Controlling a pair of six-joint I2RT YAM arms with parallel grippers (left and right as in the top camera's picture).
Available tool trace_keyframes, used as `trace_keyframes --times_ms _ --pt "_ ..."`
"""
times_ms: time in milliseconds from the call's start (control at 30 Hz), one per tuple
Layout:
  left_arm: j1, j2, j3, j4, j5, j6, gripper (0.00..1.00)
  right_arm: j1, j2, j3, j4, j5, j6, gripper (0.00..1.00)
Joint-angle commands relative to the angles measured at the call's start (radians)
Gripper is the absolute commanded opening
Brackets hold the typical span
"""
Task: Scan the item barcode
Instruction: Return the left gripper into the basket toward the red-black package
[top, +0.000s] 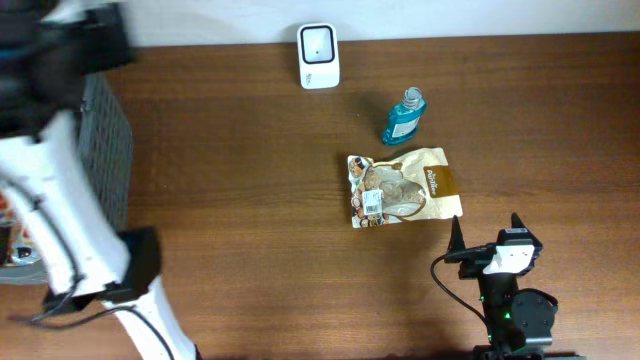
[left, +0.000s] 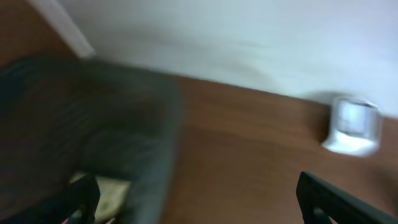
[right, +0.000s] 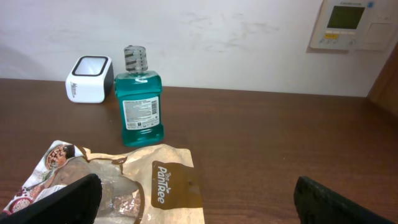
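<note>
A tan snack bag (top: 403, 187) lies flat on the table, a white barcode label (top: 374, 203) facing up near its left end. A teal mouthwash bottle (top: 404, 117) stands just behind it. The white scanner (top: 318, 55) sits at the table's back edge. My right gripper (top: 485, 232) hovers just right of and in front of the bag, open and empty; in the right wrist view the bag (right: 124, 186) lies by the left finger. My left gripper (left: 202, 205) is open and empty at the far left beside the basket, in a blurred view with the scanner (left: 353, 124) far right.
A grey mesh basket (top: 105, 150) stands at the table's left edge, with something pale inside it (left: 112, 193). My white left arm (top: 60, 200) reaches over it. A wall thermostat (right: 351, 25) hangs behind the table.
</note>
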Motion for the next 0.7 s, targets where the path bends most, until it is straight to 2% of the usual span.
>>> trace_keyframes --times_ms 0,167,267,400,567,667 --pt "0.194 -0.014 -0.042 -0.007 0.000 -0.122 0.99 0.006 -0.007 -0.008 -0.003 0.008 0.001 0.99" --pt "0.353 -0.014 -0.203 -0.007 -0.008 -0.165 0.99 0.006 -0.006 -0.008 -0.003 0.008 0.001 0.98" --pt "0.399 -0.014 -0.356 -0.007 -0.082 -0.171 0.99 0.006 -0.006 -0.008 -0.003 0.008 0.001 0.98" --pt "0.425 -0.014 -0.520 -0.006 -0.205 -0.204 0.99 0.006 -0.006 -0.008 -0.003 0.008 0.001 0.99" --pt "0.433 -0.014 -0.695 0.070 -0.236 -0.206 0.99 0.006 -0.006 -0.008 -0.003 0.008 0.001 0.98" --pt "0.433 -0.014 -0.853 0.168 -0.238 -0.204 0.99 0.006 -0.007 -0.008 -0.003 0.008 0.001 0.98"
